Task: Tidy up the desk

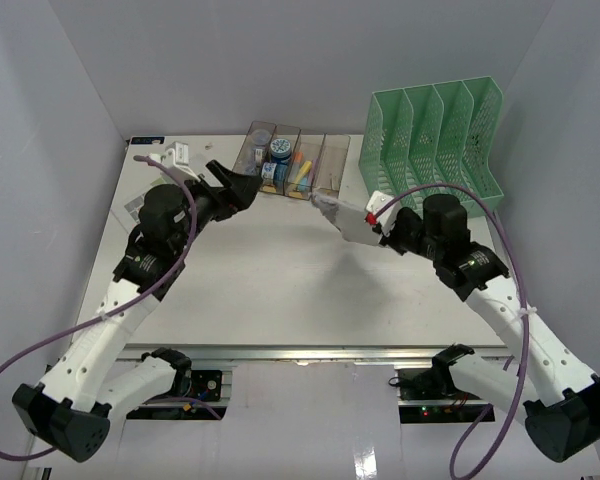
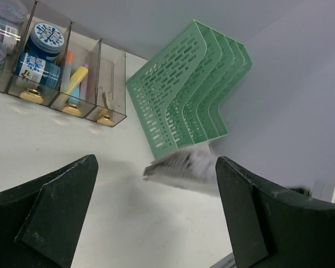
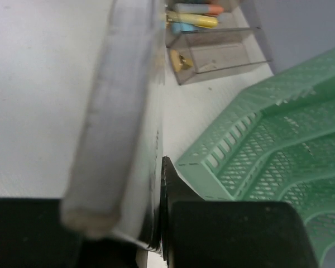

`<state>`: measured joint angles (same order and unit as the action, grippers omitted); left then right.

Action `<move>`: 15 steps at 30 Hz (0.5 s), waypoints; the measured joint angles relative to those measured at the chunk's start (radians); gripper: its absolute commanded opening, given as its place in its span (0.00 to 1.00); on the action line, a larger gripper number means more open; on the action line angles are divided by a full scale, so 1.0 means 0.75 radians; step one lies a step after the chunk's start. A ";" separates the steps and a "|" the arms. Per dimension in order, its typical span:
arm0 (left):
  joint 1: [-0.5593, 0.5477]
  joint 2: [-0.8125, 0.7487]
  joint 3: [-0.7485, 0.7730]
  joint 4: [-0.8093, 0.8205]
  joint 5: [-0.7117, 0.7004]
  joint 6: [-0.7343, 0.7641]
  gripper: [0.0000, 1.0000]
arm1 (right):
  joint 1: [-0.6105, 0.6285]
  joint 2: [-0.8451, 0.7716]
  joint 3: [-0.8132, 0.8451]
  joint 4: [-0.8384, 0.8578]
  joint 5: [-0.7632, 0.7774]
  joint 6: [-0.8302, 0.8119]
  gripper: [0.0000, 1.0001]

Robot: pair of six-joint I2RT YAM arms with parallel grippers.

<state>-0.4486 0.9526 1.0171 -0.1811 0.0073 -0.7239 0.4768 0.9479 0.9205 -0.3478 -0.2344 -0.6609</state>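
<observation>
Two sets of fingers hang over the one white desk, which spreads beneath them. The left fingers stand spread wide, holding nothing, just short of a row of four clear bins. The right fingers pinch one flat grey pad, with one green four-slot file rack just beyond them.

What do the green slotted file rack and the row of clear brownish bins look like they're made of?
The green slotted file rack looks like moulded plastic with a matte finish: uniform colour, regular slots, rounded edges. The row of clear brownish bins is probably smoked acrylic or a similar rigid plastic, and glossy: the contents show through the tinted walls.
</observation>
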 measured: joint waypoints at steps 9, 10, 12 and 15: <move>0.001 -0.308 -0.380 -0.068 0.050 0.422 0.98 | -0.382 0.069 0.231 0.073 -0.091 0.155 0.08; 0.001 -0.344 -0.419 -0.089 0.049 0.456 0.98 | -0.394 0.078 0.246 0.099 -0.078 0.182 0.08; 0.001 -0.408 -0.474 -0.114 0.047 0.516 0.98 | -0.406 0.089 0.248 0.168 -0.032 0.254 0.08; 0.001 -0.499 -0.533 -0.149 0.045 0.581 0.98 | -0.425 0.105 0.231 0.277 0.022 0.348 0.08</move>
<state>-0.4480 0.5785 0.6172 -0.2930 0.0414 -0.2879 0.1580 1.0268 1.0940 -0.1398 -0.2175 -0.4002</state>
